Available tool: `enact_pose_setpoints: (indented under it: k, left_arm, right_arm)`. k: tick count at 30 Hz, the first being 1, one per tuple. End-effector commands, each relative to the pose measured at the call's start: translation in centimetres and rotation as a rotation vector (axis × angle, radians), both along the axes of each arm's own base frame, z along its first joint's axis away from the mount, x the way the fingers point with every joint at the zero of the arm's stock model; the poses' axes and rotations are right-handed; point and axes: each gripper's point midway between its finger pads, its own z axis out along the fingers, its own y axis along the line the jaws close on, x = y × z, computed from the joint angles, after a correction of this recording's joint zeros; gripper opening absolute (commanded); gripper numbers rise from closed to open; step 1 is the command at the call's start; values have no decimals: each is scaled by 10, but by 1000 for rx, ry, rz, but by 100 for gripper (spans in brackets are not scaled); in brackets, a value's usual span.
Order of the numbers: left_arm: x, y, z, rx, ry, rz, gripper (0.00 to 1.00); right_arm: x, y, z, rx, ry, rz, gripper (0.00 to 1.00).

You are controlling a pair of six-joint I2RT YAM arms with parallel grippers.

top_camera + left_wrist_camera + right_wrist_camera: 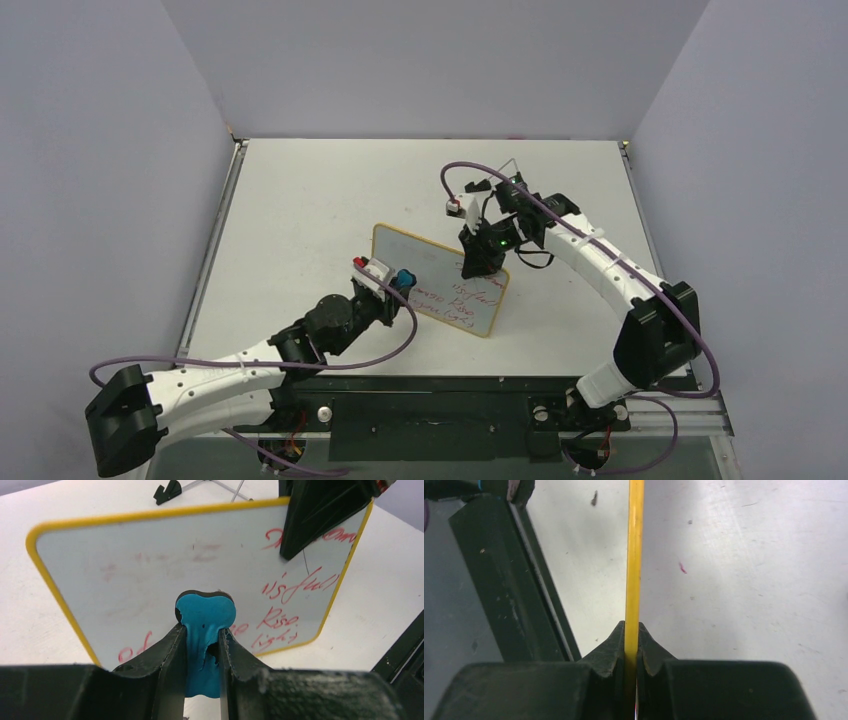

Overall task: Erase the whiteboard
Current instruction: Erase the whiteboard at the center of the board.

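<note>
Right wrist view: whiteboard (634,555) edge pinched in the right end effector (631,642); left wrist view: eraser (205,615) gripped in the left end effector (202,637).

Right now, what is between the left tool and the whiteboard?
A blue eraser, pinched by the left tool, sits in front of the whiteboard. The left wrist view shows it best.

The whiteboard (445,290) stands near the middle of the table (300,190). The left gripper (398,280) is at its left side and holds an eraser (205,612) just in front of it. The right gripper (482,262) pinches its far right edge.
</note>
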Motion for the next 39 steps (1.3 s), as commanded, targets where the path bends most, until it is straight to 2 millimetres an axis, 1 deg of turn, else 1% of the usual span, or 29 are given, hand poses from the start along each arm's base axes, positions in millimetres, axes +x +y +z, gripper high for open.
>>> enact_pose_setpoints:
  k: [1,2,3,4,5,11,16,17,18,21,22,23,24,32,39]
  left_arm:
    - [0,-6,-4,7,24,-19,0]
    - [0,-8,-3,3,24,-24,0]
    - [1,-11,-2,-1,24,-30,0]
    - [0,-14,-1,-6,24,-39,0]
    - [1,-18,-1,-13,23,-45,0]
    - [4,-47,-10,14,-10,-101,0]
    - [18,-64,-17,58,-102,-114,0]
    - [20,-69,-24,73,-101,-116,0]
    - [24,-72,-18,71,-138,-114,0]
    - [37,-82,-22,84,-170,-74,0]
    - [42,-80,-22,95,-179,-44,0]
    - [43,-84,-23,94,-185,-38,0]
    - [46,-83,-22,97,-191,-14,0]
    - [60,-87,-23,50,-207,93,0]
    - [59,-84,-4,-14,-222,114,0]
  right_arm:
    - [34,5,35,78,-203,-113,0]
    - [33,5,35,83,-198,-128,0]
    - [36,7,39,99,-220,-135,0]
    - [35,7,37,98,-212,-150,0]
    - [37,8,39,107,-226,-155,0]
    - [33,16,26,93,-192,-131,0]
    - [30,19,22,96,-167,-113,0]
    - [30,19,21,96,-164,-112,0]
    - [30,19,21,95,-163,-112,0]
    - [30,19,20,93,-159,-110,0]
    - [30,19,20,94,-159,-111,0]
    - [30,19,19,93,-158,-111,0]
    - [30,19,19,93,-156,-110,0]
    - [31,19,16,88,-152,-109,0]
    - [30,19,15,85,-147,-107,0]
